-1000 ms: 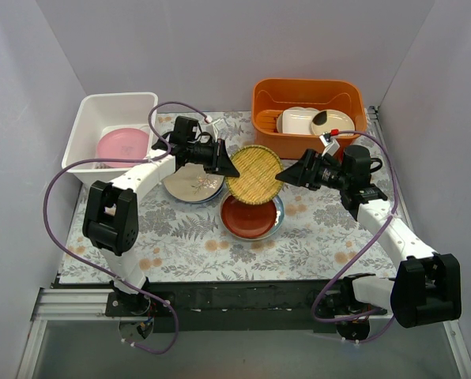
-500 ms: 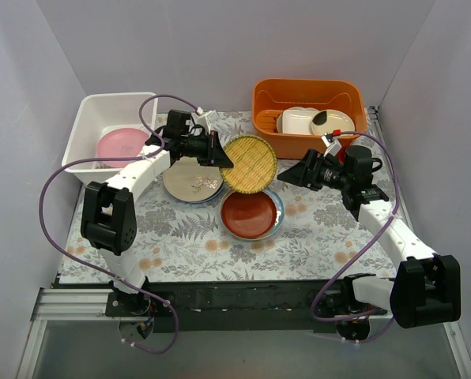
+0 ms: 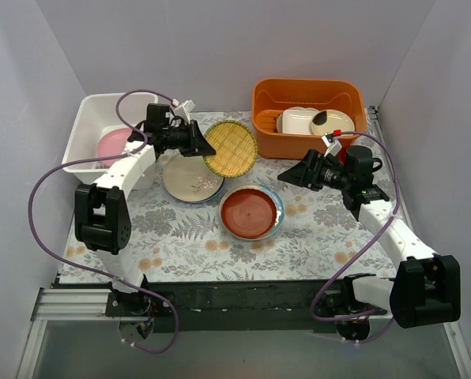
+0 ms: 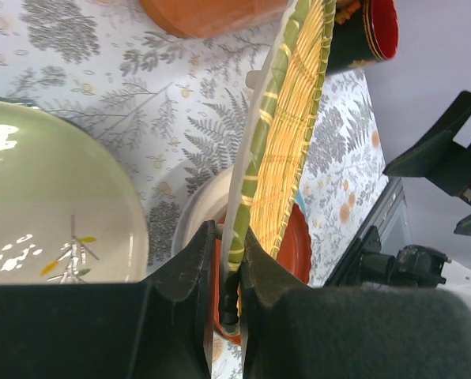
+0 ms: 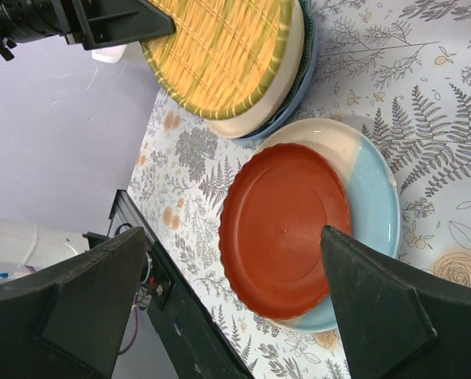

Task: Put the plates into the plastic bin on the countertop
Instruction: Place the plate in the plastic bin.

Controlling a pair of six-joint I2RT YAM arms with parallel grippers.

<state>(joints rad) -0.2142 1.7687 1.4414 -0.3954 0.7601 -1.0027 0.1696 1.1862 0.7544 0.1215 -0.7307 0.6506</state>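
My left gripper [image 3: 201, 144] is shut on the rim of the yellow woven plate [image 3: 231, 148], which it holds tilted on edge above the countertop [image 3: 180, 237], right of the white plastic bin [image 3: 89, 118]. In the left wrist view both fingers pinch that plate [image 4: 299, 134] at the left gripper [image 4: 229, 237]. A pink plate [image 3: 113, 147] lies in the bin. The cream-green sprig plate [image 3: 192, 178] lies flat below the left arm. A red-brown plate [image 3: 250, 212] rests on a teal-blue plate [image 3: 277, 204]. My right gripper [image 3: 287, 175] hangs open and empty to their upper right, facing the red-brown plate [image 5: 287, 229].
The orange tub [image 3: 307, 110] at the back right holds cream dishes [image 3: 299, 121] and a dark-handled item. A black mug with a red inside [image 4: 370, 31] shows near the tub in the left wrist view. Grey walls close in the left, back and right sides.
The left arm has carried the yellow plate up and to the left, away from over the red-brown plate and toward the bin. The right gripper has stayed open, barely moving.
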